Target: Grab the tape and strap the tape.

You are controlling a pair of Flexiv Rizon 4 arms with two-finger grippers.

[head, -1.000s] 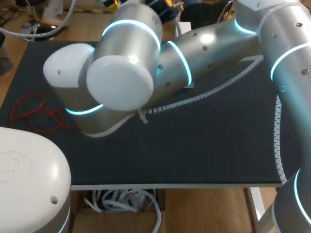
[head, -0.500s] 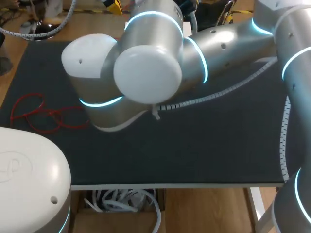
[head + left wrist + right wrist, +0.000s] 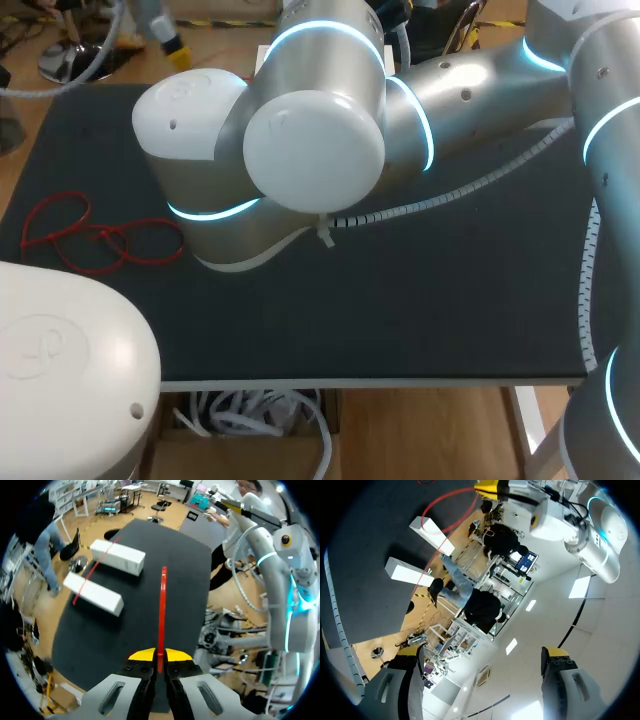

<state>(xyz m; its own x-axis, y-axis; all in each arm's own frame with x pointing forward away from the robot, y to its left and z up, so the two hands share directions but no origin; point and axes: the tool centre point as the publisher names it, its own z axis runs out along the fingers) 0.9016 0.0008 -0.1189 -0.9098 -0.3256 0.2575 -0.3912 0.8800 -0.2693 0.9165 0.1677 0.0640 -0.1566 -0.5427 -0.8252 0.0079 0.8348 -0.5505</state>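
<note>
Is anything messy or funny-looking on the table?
Yes. A red tape tangle lies in loose, crooked loops near the table's left edge, not laid straight. A held red tape, pinched in the left end effector, stretches straight ahead over the table.

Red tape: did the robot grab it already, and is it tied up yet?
Grabbing looks done: the left gripper is shut on the thin red tape. In hand: the tape stretches ahead of it over the black table, and a strand lies across two white boxes. Left: the strapping. I can't see it fastened round anything, and the right gripper is open and empty.
</note>
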